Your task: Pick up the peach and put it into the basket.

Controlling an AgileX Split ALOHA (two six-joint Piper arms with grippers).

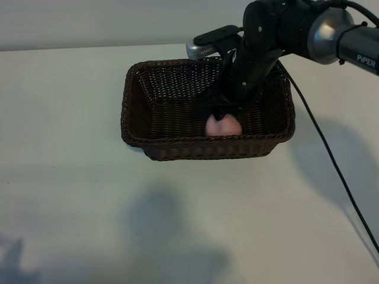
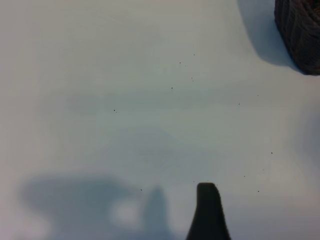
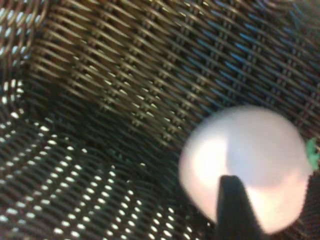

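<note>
Reaching steeply down into the basket (image 1: 142, 106), the right gripper (image 1: 222, 115) hangs over the peach (image 1: 223, 126), which lies on the woven floor close to the near wall, slightly right of the middle. From the right wrist view, the peach (image 3: 250, 170) sits against the wicker, with one dark fingertip (image 3: 235, 210) crossing in front of it; whether the jaws are apart or clamped on the fruit cannot be told. The basket stands on the pale surface (image 1: 71, 195), a cable (image 1: 331, 160) trailing beside it. The left gripper is outside the exterior view; its wrist view shows one fingertip (image 2: 207, 215) above bare surface, jaws apart, a basket corner (image 2: 300, 30) far off.
</note>
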